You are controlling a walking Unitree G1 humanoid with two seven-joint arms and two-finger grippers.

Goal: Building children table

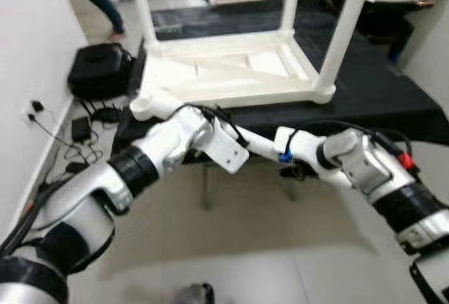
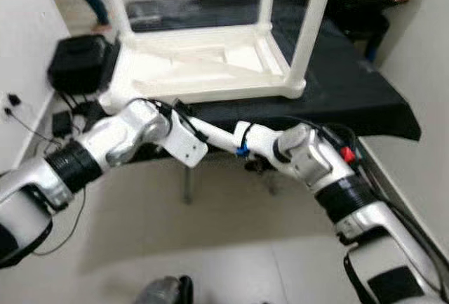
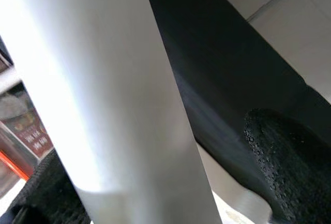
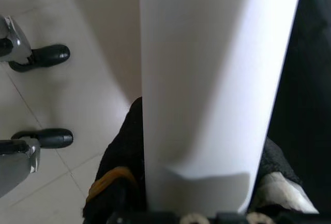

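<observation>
While only the right gripper clamps it, white leg (image 4: 207,79) runs between fingers (image 4: 119,182).

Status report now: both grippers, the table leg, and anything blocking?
Right gripper shut on white leg; left gripper open around it. Upturned white table on black-covered bench. Nothing blocking seen.

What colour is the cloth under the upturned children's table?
Black. The cloth covering the bench under the white children's table shows best in the left eye view.
</observation>
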